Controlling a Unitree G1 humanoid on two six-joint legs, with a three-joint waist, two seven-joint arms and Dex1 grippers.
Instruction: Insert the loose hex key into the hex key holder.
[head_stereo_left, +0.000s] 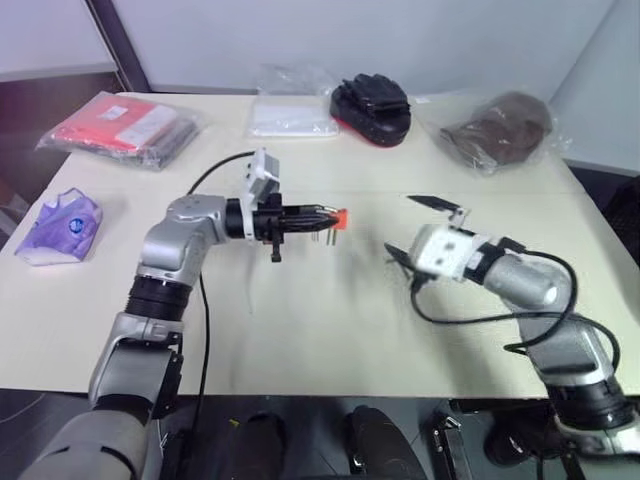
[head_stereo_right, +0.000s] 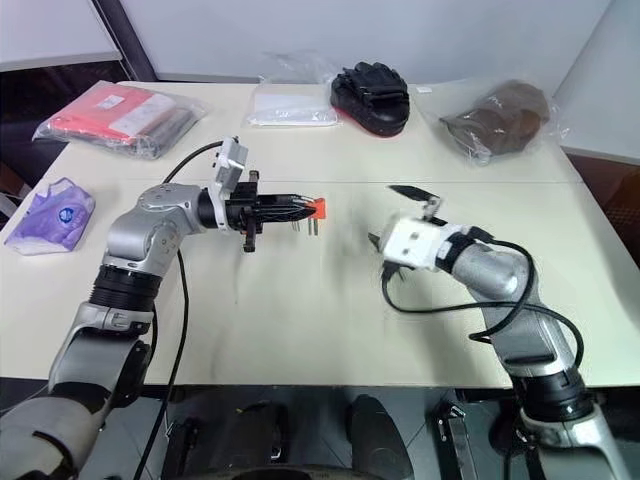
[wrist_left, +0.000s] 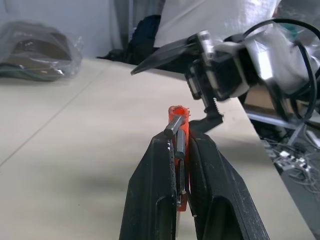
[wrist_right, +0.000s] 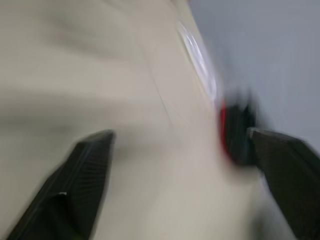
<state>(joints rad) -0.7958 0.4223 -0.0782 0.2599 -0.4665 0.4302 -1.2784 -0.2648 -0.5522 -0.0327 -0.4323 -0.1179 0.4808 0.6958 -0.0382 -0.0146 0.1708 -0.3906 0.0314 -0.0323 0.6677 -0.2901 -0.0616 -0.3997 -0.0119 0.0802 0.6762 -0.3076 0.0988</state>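
Note:
My left gripper (head_stereo_left: 322, 216) points level toward the right and is shut on the hex key holder (head_stereo_left: 338, 215), a small orange-red block held above the table. Short grey keys hang down from the block. In the left wrist view a grey key (wrist_left: 174, 132) with a hex end lies along the holder (wrist_left: 178, 116) between the black fingers (wrist_left: 155, 185). Whether it is the loose hex key I cannot tell. My right gripper (head_stereo_left: 415, 230) is a hand's width to the right of the holder, open wide and facing it, with nothing between its fingers (wrist_right: 85, 170).
Along the table's far side lie a red packet (head_stereo_left: 125, 125), a clear bag of white sheets (head_stereo_left: 290, 110), a black and red pad (head_stereo_left: 372, 105) and a bagged brown item (head_stereo_left: 505, 125). A purple bagged mask (head_stereo_left: 60, 225) sits at the left edge.

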